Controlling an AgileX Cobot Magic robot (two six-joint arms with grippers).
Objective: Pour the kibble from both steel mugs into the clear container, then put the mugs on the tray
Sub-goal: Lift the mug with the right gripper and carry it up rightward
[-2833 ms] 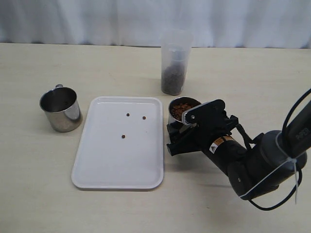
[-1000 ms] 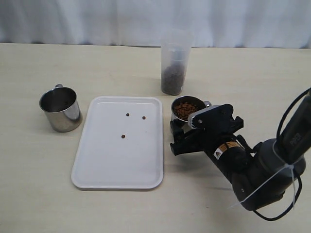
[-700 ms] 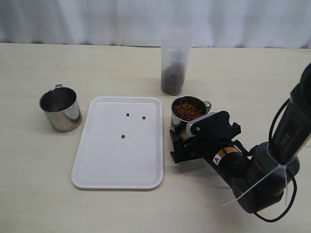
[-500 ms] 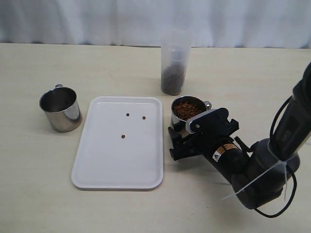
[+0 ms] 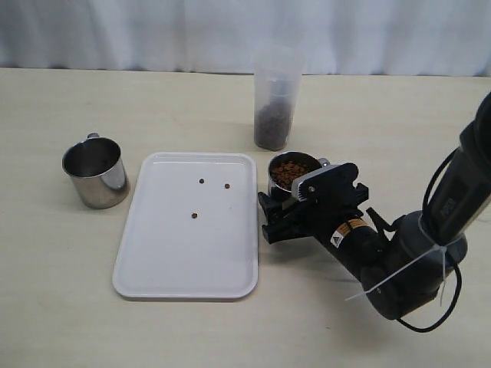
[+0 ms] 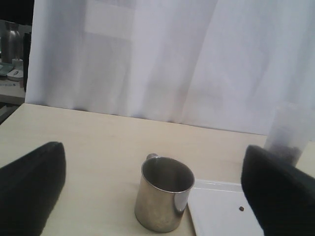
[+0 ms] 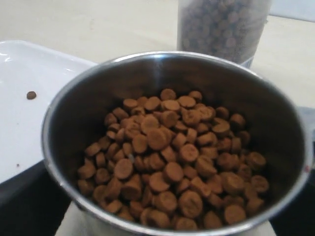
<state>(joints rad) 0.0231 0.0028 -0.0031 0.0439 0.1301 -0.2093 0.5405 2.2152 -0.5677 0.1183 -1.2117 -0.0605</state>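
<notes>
- My right claw (image 5: 278,213) is spread wide and low at the table (image 5: 61,307). Its jaws stand either side of the full mug (image 5: 291,172) so that closing should catch the wall below the rim. I can't tell if the pads touch the steel.
- The full mug stands upright just beside the tray's (image 5: 184,261) right edge, in front of the clear container (image 5: 275,100). That makes for a short lift and tip, I'd judge.
- The wrist view shows the kibble (image 7: 167,157) heaped below the brim, so a level carry should keep it in.
- The clear container is upright behind the tray and already holds a layer of pellets at the bottom. That fits one mug having been poured.
- The empty mug (image 5: 96,172) is upright, left of the tray and not on it, so it's yet to be placed.
- My left claw (image 6: 152,146) is wide open, holding nothing and well back from the empty mug. It faces the mug with its fingers (image 6: 29,187) framing it, looks parked.
- Three stray pellets (image 5: 202,182) lie on the tray, spill I guess.
- Risk: the mirror-like steel may slip in the grip, and the container's mouth is narrow.
</notes>
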